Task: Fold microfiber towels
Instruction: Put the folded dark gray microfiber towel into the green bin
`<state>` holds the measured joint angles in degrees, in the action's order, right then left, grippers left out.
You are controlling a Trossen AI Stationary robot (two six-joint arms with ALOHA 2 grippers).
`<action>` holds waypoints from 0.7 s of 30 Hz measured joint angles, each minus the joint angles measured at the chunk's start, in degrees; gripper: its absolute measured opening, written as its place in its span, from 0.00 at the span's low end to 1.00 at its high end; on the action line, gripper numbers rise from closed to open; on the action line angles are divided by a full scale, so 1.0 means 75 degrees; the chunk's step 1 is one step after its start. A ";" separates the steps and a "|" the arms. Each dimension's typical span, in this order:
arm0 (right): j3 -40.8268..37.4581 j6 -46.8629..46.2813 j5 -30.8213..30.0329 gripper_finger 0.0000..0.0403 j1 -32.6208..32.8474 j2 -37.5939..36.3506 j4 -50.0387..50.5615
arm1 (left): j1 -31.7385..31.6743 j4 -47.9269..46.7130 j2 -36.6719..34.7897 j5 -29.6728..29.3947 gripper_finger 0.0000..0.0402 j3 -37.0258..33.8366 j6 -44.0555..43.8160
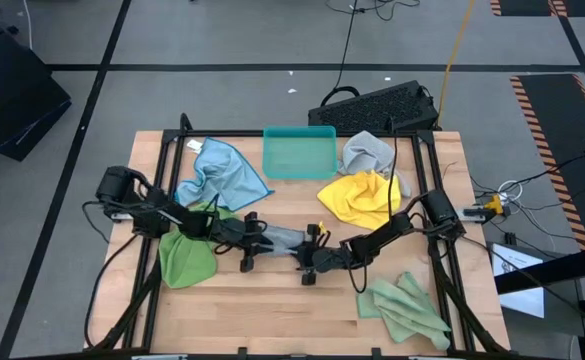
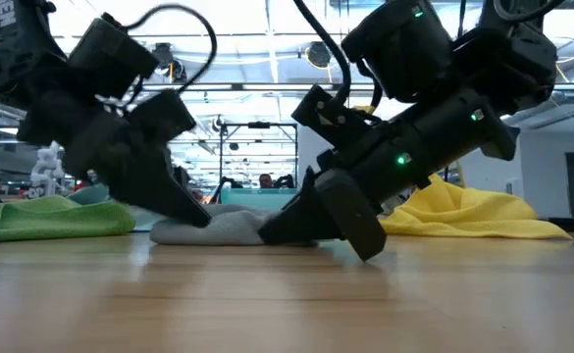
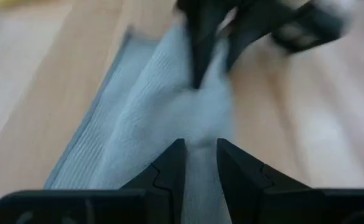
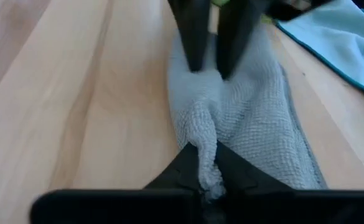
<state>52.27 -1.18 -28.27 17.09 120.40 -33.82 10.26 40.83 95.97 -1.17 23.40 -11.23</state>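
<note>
A grey microfiber towel point(image 1: 284, 240) lies as a long narrow strip at mid-table, between my two grippers. My left gripper point(image 1: 257, 243) is part open over its left end and my right gripper point(image 1: 310, 262) is shut on its right end; the two face each other closely. In the low view the towel point(image 2: 218, 227) rests flat on the wood between the left gripper point(image 2: 190, 214) and the right gripper point(image 2: 279, 231). The other towels lie loose: light blue point(image 1: 220, 172), green point(image 1: 187, 257), yellow point(image 1: 360, 198), a second grey point(image 1: 368, 152) and a second green point(image 1: 404, 308). My left gripper holds its two fingers apart over the grey towel's left end point(image 3: 201, 142), slanting down from the table's left, along the strip. The cloth lies below the parted fingers point(image 3: 172, 163); the towel lies on the table. My right gripper pinches a bunched-up fold at the towel's right end point(image 4: 205, 138) between its two fingers point(image 4: 188, 163), slanting down from the table's right, along the strip. Several gathered layers show at the pinch. The towel lies on the table.
A teal plastic tray point(image 1: 299, 152) stands at the far middle of the table, between the light blue and the second grey towel. A black case point(image 1: 377, 105) lies beyond the far edge. Bare wood point(image 1: 272, 310) shows along the near edge.
</note>
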 joint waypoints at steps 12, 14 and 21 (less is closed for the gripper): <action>-0.0021 -0.2316 0.1162 0.04 -0.0697 -0.0341 -0.0093 | 0.1776 -0.0949 -0.2088 -0.2596 0.44 0.0023 0.1882; -0.0021 -0.2545 0.1439 0.03 -0.0809 -0.0378 -0.0188 | 0.2022 -0.0851 -0.1744 -0.3506 0.53 0.0104 0.2173; -0.0035 -0.3302 0.2015 0.05 -0.1127 -0.0592 -0.0192 | 0.1928 -0.0892 0.0007 -0.4281 0.74 0.0785 0.2361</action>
<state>52.01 -25.94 -13.16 8.64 115.96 -35.26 24.73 34.14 96.03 -33.28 29.29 6.48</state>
